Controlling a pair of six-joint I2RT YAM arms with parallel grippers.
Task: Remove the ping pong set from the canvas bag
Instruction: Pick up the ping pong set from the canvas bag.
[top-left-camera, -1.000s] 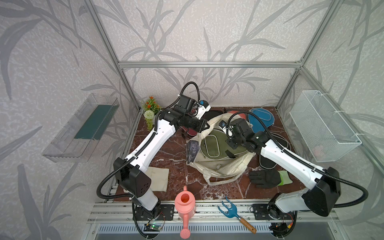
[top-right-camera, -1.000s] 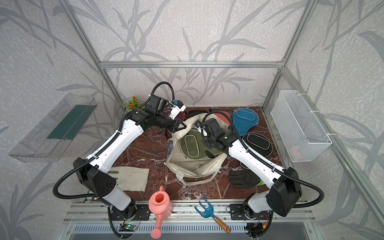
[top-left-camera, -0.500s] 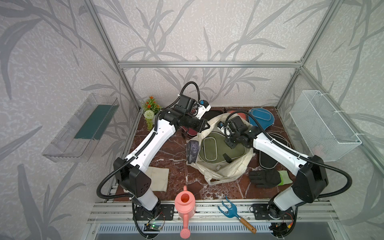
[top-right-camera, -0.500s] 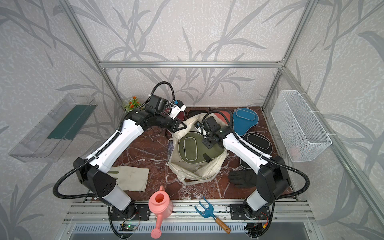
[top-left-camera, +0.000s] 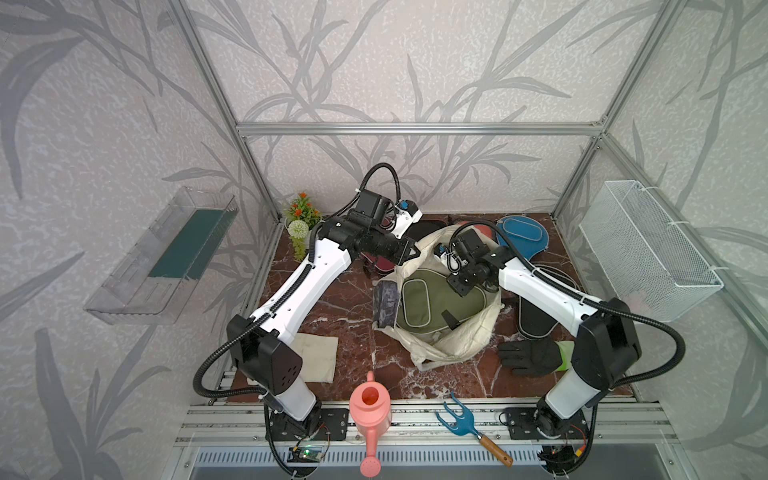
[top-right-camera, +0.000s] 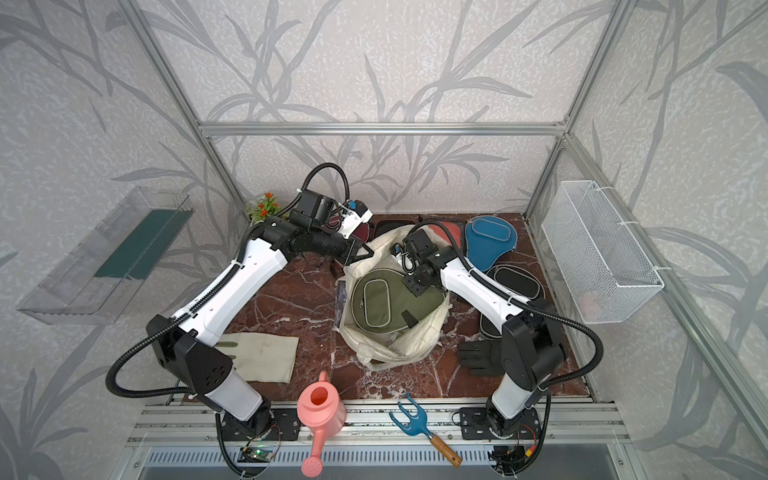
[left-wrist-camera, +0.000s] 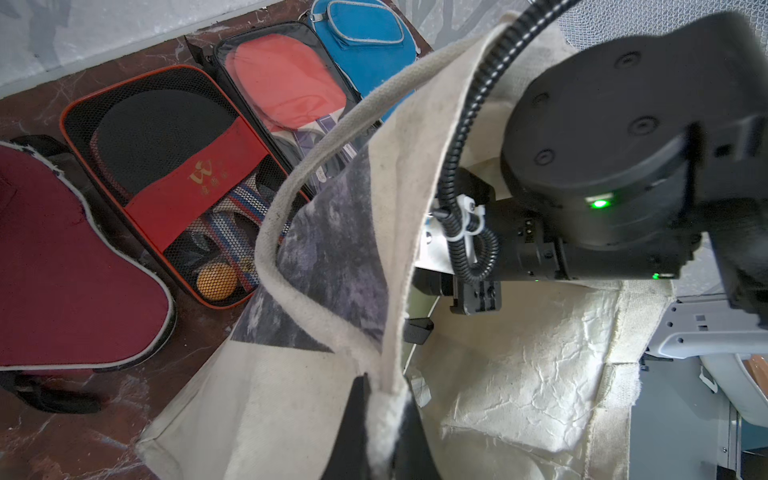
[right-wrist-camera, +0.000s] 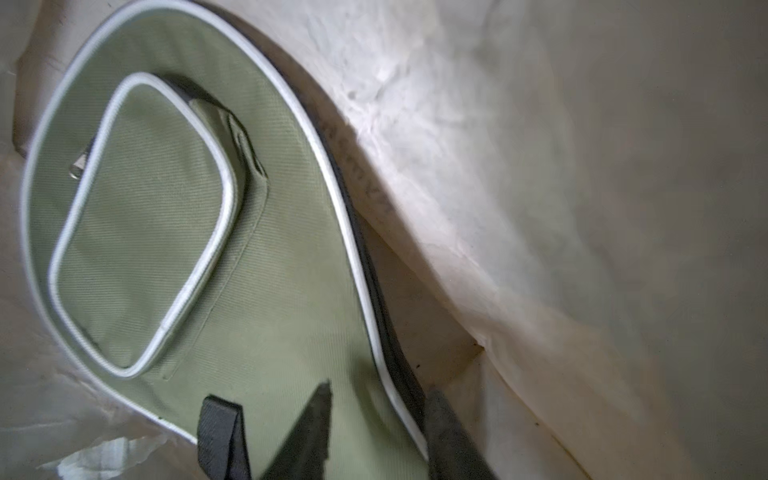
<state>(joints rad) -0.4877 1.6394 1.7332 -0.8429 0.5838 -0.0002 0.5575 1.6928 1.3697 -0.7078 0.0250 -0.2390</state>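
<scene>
Reaching down into the bag (top-left-camera: 453, 349), the right gripper (right-wrist-camera: 378, 436) now has its two fingers spread apart, one over the olive case (top-left-camera: 432, 299) and one beyond its pale piped edge, so the edge sits in the gap without being squeezed. That parting is the fresh change: a second ago these fingers were pressed together. It suggests the arm is setting up to take the case by its rim, the step that would begin lifting it out. The case lies flat inside the bag on the cream lining, pocket side up, so the last visible piece of the set is not yet removed. The left gripper (left-wrist-camera: 384, 411) stays pinched on the bag's cream rim at the foot of a loop handle (left-wrist-camera: 291, 199), holding the mouth open as it did before. Outside the bag, the maroon case (left-wrist-camera: 62, 270), the mesh box (left-wrist-camera: 166, 166) with its red stripe, the blue case (top-left-camera: 521, 232) and the black case (top-left-camera: 540, 307) already rest on the table. Compared with a second earlier, the right arm's elbow has swung inward and its wrist has crept a little toward the back of the bag. The olive case has shifted a little toward the front left, and the left arm lies much as it did.
</scene>
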